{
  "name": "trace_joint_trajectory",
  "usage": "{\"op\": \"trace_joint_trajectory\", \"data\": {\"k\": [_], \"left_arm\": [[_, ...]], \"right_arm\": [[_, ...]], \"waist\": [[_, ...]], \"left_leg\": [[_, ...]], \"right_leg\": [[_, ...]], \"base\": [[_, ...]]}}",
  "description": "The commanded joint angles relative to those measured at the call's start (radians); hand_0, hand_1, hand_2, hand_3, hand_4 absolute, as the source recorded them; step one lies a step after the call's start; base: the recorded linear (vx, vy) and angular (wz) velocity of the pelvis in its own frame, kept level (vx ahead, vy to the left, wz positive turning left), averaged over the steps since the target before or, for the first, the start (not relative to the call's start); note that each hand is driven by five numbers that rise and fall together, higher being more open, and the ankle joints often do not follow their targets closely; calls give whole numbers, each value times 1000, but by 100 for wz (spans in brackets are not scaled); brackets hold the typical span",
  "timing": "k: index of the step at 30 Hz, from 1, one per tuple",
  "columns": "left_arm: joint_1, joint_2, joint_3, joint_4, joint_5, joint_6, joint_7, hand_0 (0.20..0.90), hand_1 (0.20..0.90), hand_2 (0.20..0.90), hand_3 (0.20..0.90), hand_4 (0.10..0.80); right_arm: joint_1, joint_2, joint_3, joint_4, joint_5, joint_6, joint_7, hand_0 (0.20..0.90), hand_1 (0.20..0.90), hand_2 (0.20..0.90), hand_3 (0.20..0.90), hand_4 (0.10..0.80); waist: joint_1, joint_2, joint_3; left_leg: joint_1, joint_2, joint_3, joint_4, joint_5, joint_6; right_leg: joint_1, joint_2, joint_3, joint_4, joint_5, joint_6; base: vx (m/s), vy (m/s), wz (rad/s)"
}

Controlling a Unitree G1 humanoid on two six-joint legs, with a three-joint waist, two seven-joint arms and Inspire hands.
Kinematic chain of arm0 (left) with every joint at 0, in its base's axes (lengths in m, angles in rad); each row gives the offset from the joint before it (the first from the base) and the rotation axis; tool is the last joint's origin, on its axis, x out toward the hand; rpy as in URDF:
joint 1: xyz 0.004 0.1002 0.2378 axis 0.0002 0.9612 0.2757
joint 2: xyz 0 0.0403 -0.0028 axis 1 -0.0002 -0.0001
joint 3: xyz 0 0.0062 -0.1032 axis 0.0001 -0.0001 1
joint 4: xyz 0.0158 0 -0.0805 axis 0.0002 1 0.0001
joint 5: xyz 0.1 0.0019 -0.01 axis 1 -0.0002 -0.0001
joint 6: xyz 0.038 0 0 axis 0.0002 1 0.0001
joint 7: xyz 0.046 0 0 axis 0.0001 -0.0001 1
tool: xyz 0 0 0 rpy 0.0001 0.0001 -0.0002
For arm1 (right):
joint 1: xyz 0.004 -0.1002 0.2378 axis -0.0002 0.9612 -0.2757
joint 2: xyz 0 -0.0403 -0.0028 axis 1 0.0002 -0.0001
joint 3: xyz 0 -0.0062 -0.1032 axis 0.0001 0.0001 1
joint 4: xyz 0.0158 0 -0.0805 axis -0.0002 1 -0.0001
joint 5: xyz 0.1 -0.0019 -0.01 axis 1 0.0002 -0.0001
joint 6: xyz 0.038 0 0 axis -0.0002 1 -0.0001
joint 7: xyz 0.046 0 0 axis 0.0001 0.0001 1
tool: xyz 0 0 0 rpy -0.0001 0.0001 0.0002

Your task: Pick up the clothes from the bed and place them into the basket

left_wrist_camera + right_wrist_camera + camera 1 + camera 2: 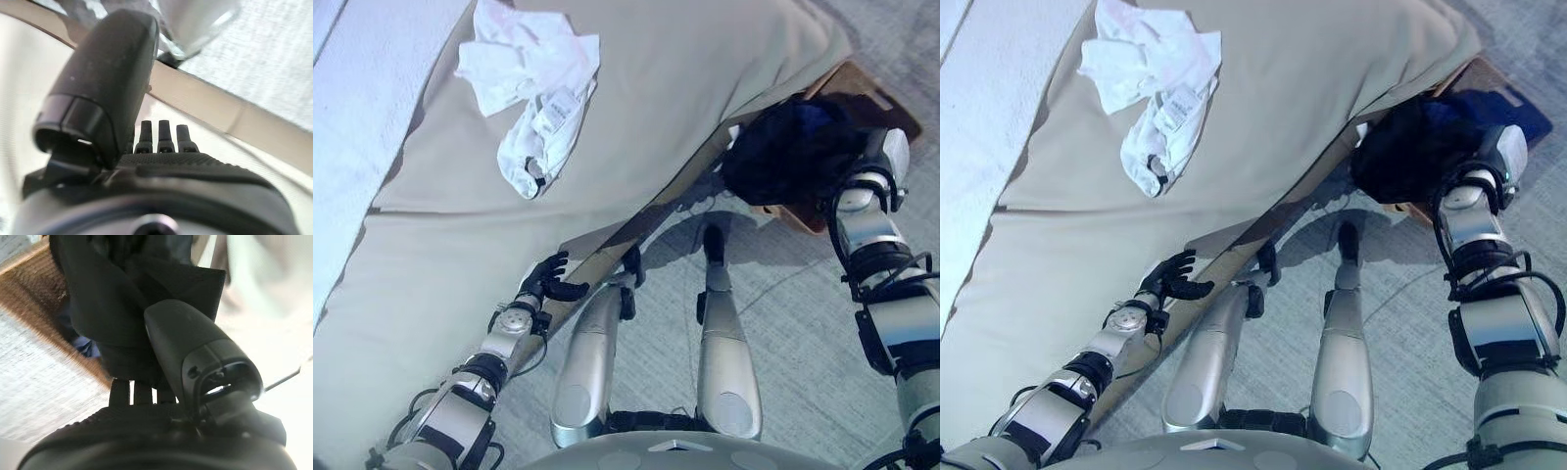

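The left hand [548, 279] rests at the bed [685, 88] edge, fingers loosely spread, holding nothing. Well beyond it lies a white garment [533, 88]. The right hand [161, 362] seems clamped on dark clothing [788, 147] over the basket [862, 93].

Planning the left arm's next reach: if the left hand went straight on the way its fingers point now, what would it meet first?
Probably only the beige bed cover. The left hand rests open at the bed's edge, fingers aimed up across bare cover. The crumpled white garment lies farther on and looks slightly off that line, though depth is unclear.
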Motion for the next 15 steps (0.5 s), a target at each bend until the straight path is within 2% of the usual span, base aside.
{"op": "trace_joint_trajectory", "data": {"k": [1, 3, 5, 8, 12, 15], "left_arm": [[71, 13, -17, -81, -64, -52, 8, 900, 900, 900, 900, 800], [75, 8, -12, -98, -69, -62, 19, 900, 900, 900, 900, 800], [92, 12, -9, -143, -73, -92, 35, 900, 900, 900, 900, 800], [102, 20, -13, -188, -66, -102, 51, 900, 900, 900, 900, 800], [113, 44, 5, -232, -80, -107, 62, 900, 900, 900, 900, 800], [135, 56, 35, -219, -87, -113, 73, 900, 900, 900, 900, 800]], "right_arm": [[-166, -160, 89, 24, -60, 57, -3, 900, 900, 900, 900, 800], [-191, -155, 106, 26, -59, 82, 2, 900, 900, 900, 900, 800], [-234, -146, 141, 43, -69, 160, 15, 900, 900, 900, 900, 800], [-250, -160, 161, 64, -62, 190, 26, 900, 900, 900, 900, 800], [-207, -202, 141, -17, 11, 140, 17, 900, 900, 900, 900, 800], [-64, -243, 5, -221, 15, 95, -116, 900, 900, 900, 900, 800]], "waist": [[46, 83, -39], [55, 82, -39], [75, 80, -39], [82, 74, -39], [70, 43, -39], [42, 3, -39]], "left_leg": [[-8, -49, -183, -138, 77, -28], [-43, -49, -196, -119, 76, -33], [-119, -27, -202, -94, 82, -40], [-152, -15, -211, -89, 86, -39], [-168, -3, -222, -81, 85, -33], [-133, 7, -216, -103, 84, -30]], "right_leg": [[-90, 50, -118, 227, -158, -58], [-123, 56, -124, 248, -164, -62], [-193, 71, -131, 291, -181, -73], [-224, 84, -131, 301, -184, -82], [-234, 108, -130, 290, -172, -91], [-194, 126, -124, 262, -158, -88]], "base": [[-7, -127, 38], [-6, -162, 34], [-11, -177, 18], [3, -113, 4], [7, -62, 22], [7, 15, 4]]}}
